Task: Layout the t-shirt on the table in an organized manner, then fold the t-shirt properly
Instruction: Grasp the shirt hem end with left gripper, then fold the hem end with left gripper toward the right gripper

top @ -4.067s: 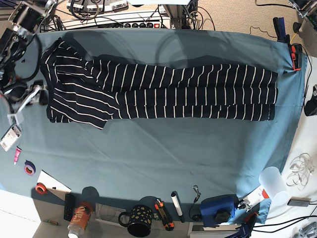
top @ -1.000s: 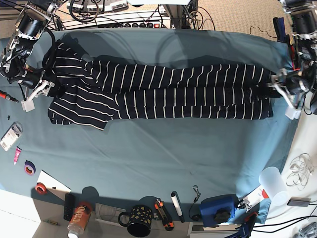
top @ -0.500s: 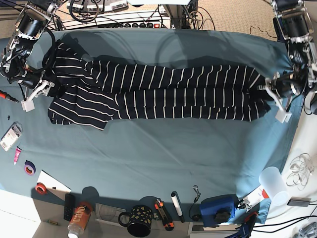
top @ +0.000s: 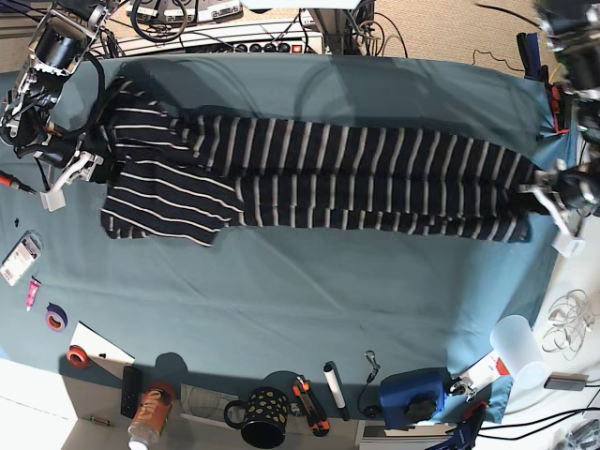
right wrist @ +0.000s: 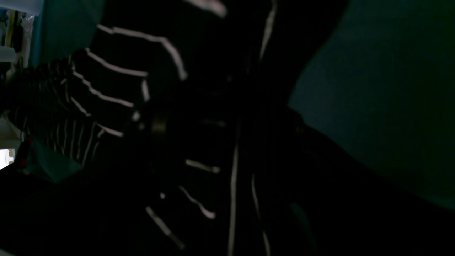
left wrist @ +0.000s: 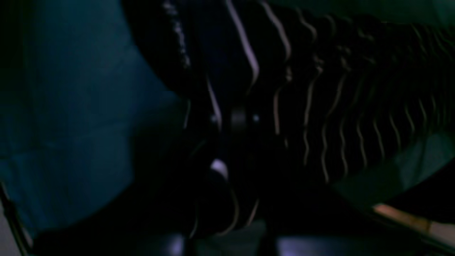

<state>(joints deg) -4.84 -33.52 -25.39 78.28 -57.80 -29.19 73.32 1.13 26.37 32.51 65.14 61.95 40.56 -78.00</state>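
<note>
T-shirt (top: pixel 319 178) hem in left claw (top: pixel 553 192)

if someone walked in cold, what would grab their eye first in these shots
The striped t-shirt, pulled into one long band across the far half of the teal table, from one arm to the other. The left gripper is clamped on its end at the base view's right edge. Clutter lines the near edge, notably a spotted black mug.

spotted mug (top: pixel 264 417), tape rolls (top: pixel 56 318), white cup (top: pixel 517 343)
</note>
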